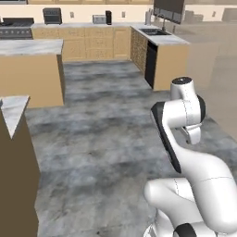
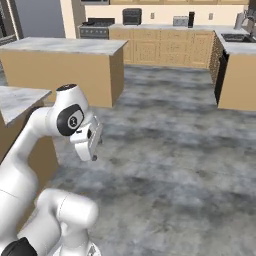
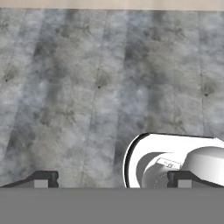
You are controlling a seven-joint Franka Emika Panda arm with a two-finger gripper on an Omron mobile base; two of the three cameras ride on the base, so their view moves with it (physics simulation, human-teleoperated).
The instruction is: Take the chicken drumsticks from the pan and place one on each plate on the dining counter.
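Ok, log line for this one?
phase: base in transit | arm: folded | claw: open, empty, over grey floor | nearby: marble island, sink counter

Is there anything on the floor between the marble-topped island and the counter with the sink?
No, just bare grey stone floor runs between the tan island and the sink counter, seen in the right base view.

Matt grey mottled stone floor (image 1: 106, 139); marble-topped wooden island (image 2: 65, 65).
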